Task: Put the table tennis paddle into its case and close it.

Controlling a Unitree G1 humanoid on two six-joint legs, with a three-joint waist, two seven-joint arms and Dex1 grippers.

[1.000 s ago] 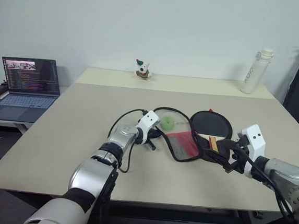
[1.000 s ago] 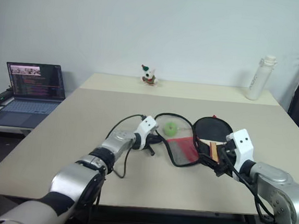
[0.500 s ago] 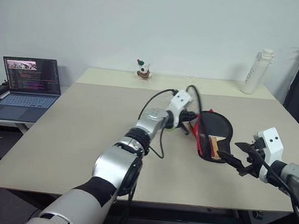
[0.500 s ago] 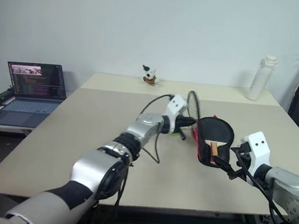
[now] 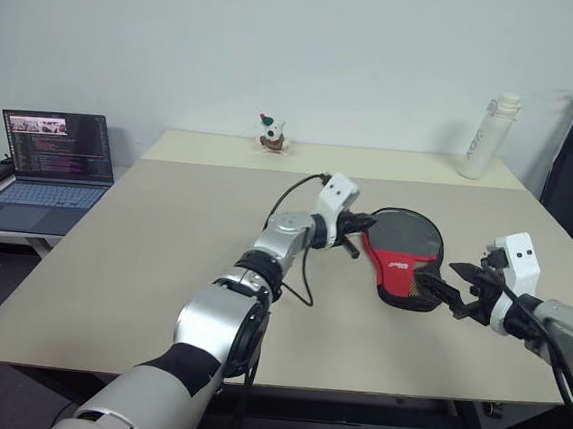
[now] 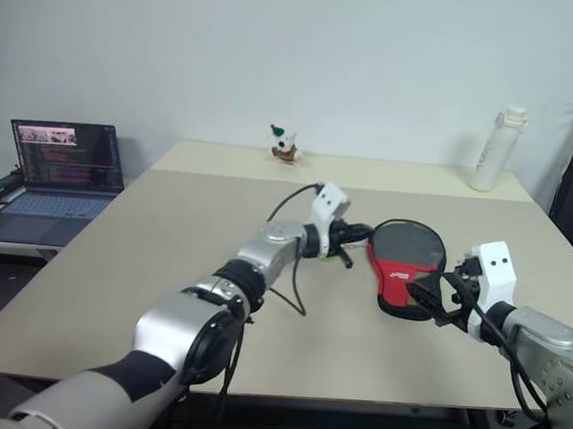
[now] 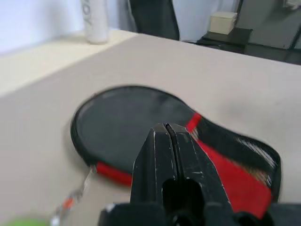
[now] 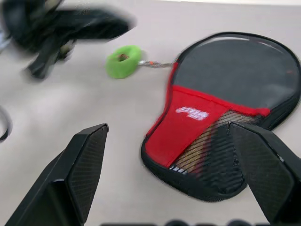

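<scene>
Your left gripper point(image 5: 366, 223), fingers together, has just flipped the case point(image 5: 403, 257) shut over the paddle; zipping it remains.

The left gripper point(image 7: 167, 141), fingers pressed together, hovers above the case point(image 7: 141, 122). The case lies flat on the tabletop point(image 7: 225, 70).

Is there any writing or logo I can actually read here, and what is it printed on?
White lettering on the red panel of the case: too blurred to read.
Dark vertical print on the white bottle: too small to read.
Text on the laptop screen: too small to read.
Nothing else legible.
</scene>
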